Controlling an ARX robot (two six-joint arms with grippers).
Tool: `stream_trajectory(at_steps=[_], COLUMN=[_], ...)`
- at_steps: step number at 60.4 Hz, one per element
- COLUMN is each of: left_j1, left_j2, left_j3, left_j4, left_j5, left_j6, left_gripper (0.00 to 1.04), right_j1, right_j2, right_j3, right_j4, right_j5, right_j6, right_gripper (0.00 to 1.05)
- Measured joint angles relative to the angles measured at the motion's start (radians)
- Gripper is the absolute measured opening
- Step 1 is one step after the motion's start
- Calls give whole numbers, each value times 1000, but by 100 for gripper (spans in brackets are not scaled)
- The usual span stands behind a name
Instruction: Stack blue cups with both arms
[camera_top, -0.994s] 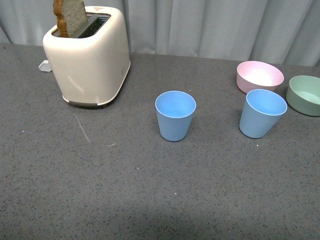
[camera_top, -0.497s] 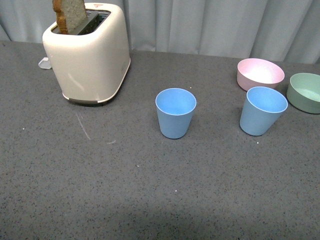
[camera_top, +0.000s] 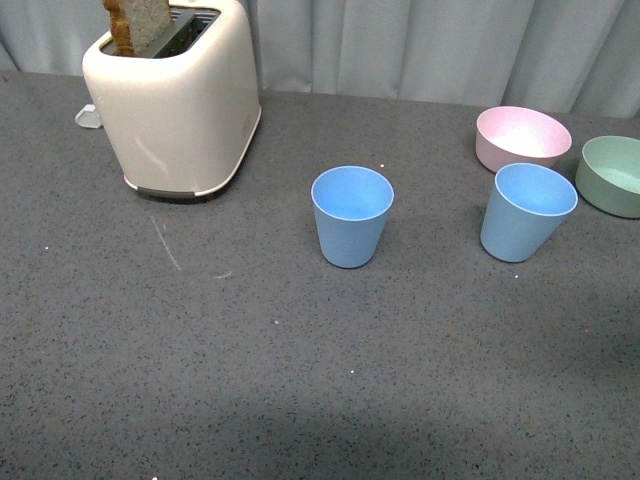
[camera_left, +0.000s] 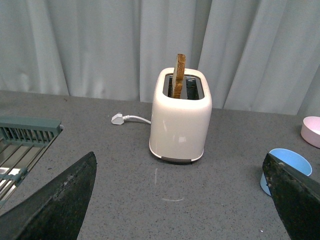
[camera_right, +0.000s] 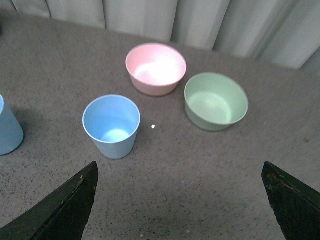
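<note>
Stacking not yet done, I see.
Light-blue tapered plastic cup (camera_top: 352, 230) mid-frame, twin cup (camera_top: 527, 212) at right; left gripper (camera_left: 179, 157) and right gripper (camera_right: 180, 165) spread wide.

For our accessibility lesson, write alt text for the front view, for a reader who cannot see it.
Two upright blue cups stand apart on a grey table: the middle cup and the right-hand cup, near a pink bowl and a green bowl. A cream toaster holding a bread slice stands back left.
</note>
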Motion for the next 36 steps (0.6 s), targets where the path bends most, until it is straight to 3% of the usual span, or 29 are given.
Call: stream_trajectory(at_steps=[18,36], left_j1=[0,0], left_j2=[0,0], left_j3=[0,0], left_j4=[0,0], left_j5=[0,0], left_j6=[0,0], left_gripper=[98,98], right_j1=[30,68], right_j2=[473,740], right_j3=[427,702], right_j4=[-225,-467], right_j5=[21,62], right_j6=[170,305], right_gripper=[95,95])
